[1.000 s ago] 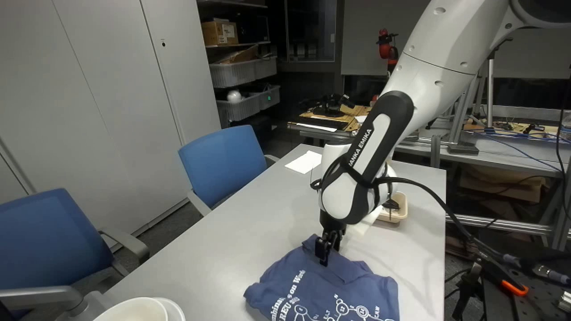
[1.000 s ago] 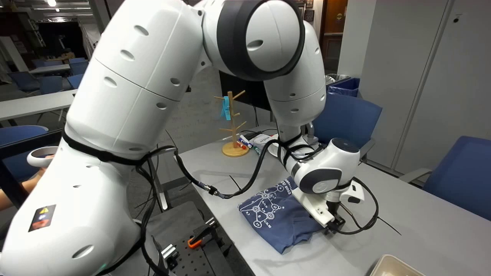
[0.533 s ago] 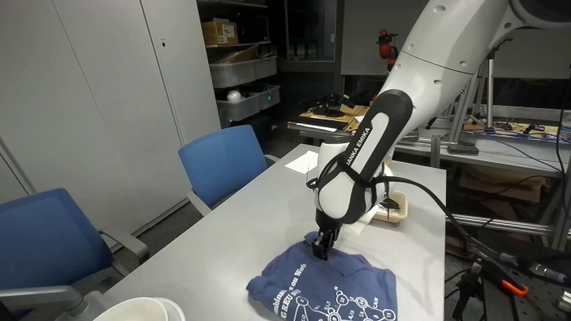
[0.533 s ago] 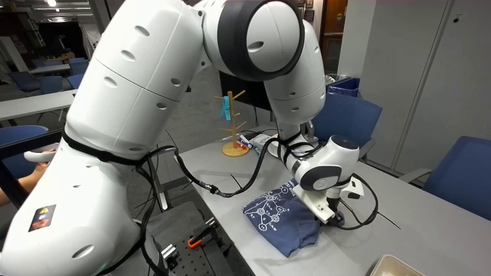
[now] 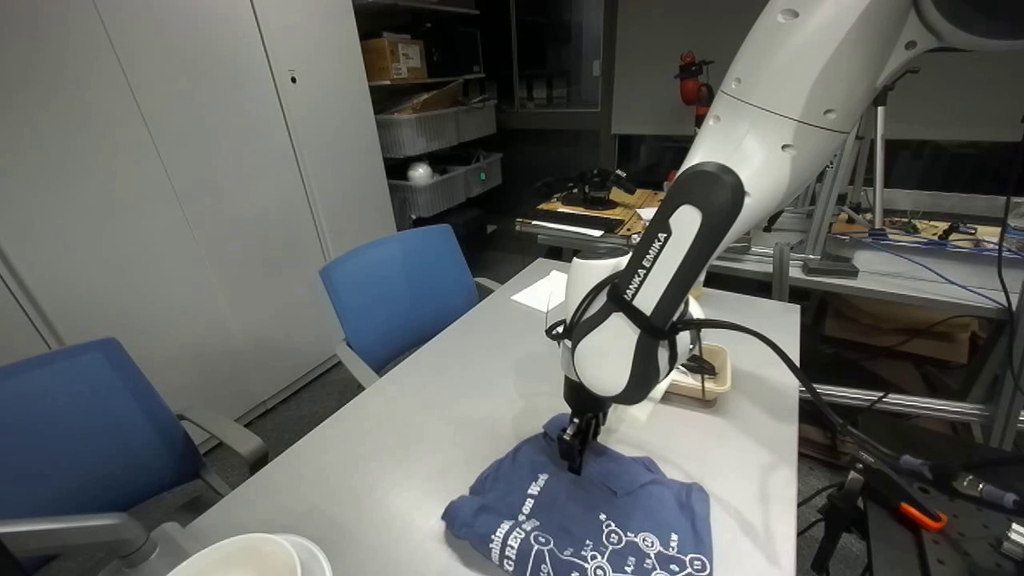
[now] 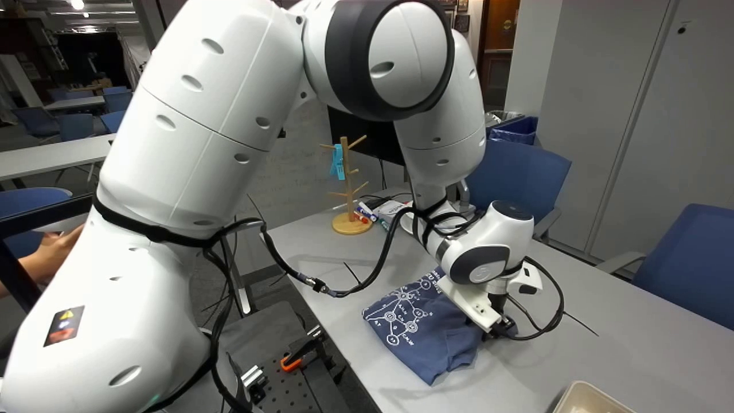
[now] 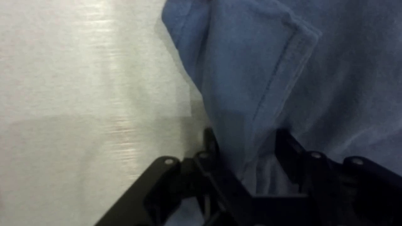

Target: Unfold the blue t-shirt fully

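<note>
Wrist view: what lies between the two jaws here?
The blue t-shirt: in the wrist view, a folded part of its cloth runs in between the jaws, which stand apart. Pale tabletop shows beyond the cloth's edge.

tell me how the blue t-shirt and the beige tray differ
The blue t-shirt is soft, folded cloth; the beige tray is open-topped and looks stiff. The t-shirt carries white print; none shows on the tray. The open pincer stands over an edge of the t-shirt, while the tray sits apart from it. Both rest on the same grey table.
</note>
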Robot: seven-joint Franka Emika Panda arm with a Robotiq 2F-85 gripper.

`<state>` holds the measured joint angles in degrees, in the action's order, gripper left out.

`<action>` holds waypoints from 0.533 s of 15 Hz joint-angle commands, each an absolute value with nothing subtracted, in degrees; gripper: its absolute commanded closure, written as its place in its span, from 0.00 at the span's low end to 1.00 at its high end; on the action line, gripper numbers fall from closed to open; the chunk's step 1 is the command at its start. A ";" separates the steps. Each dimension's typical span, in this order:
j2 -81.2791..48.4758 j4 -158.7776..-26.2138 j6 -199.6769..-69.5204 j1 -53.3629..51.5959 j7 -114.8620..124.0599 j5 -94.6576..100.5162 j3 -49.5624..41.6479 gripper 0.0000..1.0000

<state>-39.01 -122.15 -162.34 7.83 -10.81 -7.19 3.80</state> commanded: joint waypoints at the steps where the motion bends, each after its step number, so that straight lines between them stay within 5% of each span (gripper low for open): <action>1: -38.90 -121.64 -162.31 6.77 -8.75 -5.77 3.48 0.15; 3: -38.61 -121.72 -162.17 6.25 -8.09 -5.82 3.31 0.09; 5: -38.38 -121.73 -162.05 5.77 -7.56 -5.77 3.22 0.38; 8: -38.04 -121.76 -161.89 4.97 -6.59 -5.67 2.88 0.56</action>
<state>-38.84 -121.88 -162.34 6.33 -9.04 -7.11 3.76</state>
